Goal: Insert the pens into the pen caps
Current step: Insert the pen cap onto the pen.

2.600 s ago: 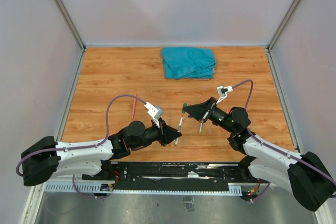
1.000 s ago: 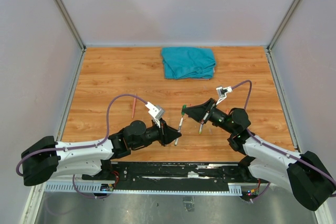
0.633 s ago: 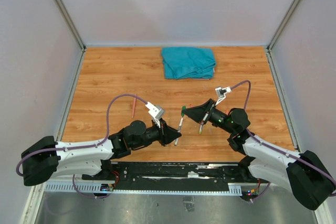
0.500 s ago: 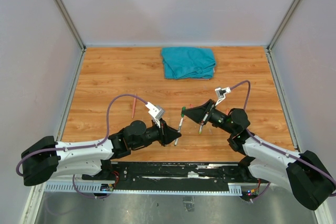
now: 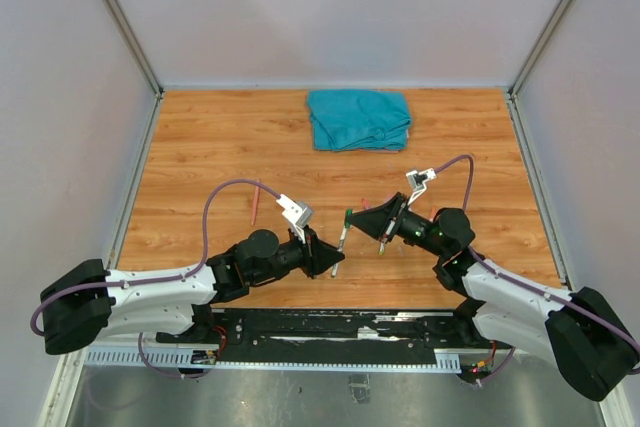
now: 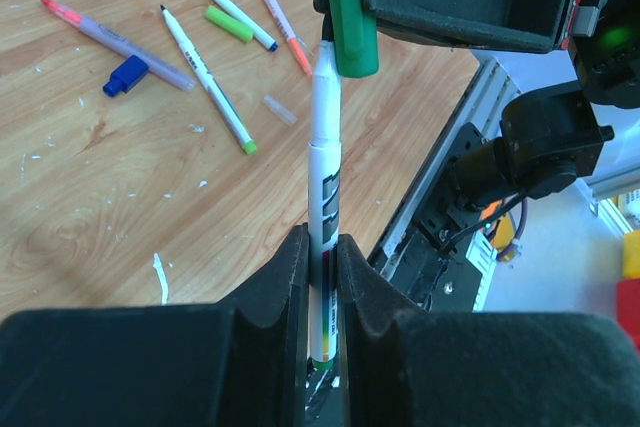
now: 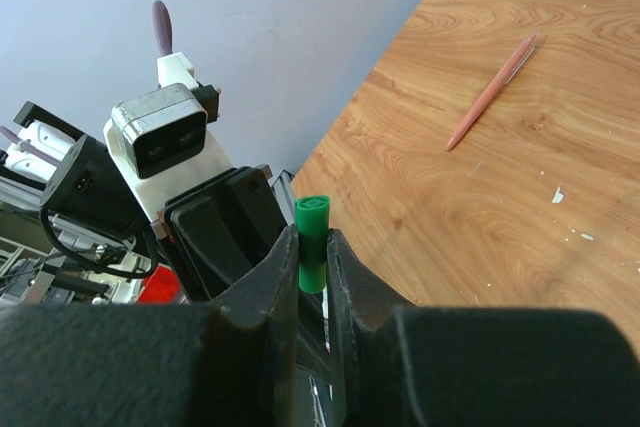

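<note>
Both pairs of jaws are clamped on their loads. The left gripper (image 6: 322, 247) pinches the lower barrel of a white pen (image 6: 324, 147), and the right gripper (image 7: 312, 252) nips a green cap (image 7: 312, 227) across its sides. Pen and cap meet in the air above the near middle of the wooden table (image 5: 200, 147), with the pen's tip right at the cap's mouth. In the left wrist view the cap sits slightly right of the pen's axis, and I cannot tell whether the tip is inside.

By my judgement, both parts are light, stiff, smooth plastic. A thin round barrel can slide or pivot between flat pads under an end-on push. A hold square across the barrel suits it best, and not too far from the tip. The cap wants gripping on its sides with the mouth left free. A small misalignment would likely catch the tip on the rim.

I count six pens:
- the held one;
- four lying near one another on the wood: a pink-tipped pen (image 6: 110, 35), a black-tipped pen (image 6: 205, 77), a blue-ended pen (image 6: 222, 1) and an orange pen (image 6: 278, 15);
- a salmon pen (image 5: 255, 204) alone on the left.

For caps, there is the held one, a light green cap (image 6: 229, 24) and a blue cap (image 6: 128, 75). Two pale short tubes (image 6: 280, 110) may also be caps. One teal cloth (image 5: 358, 119) lies at the far middle.
</note>
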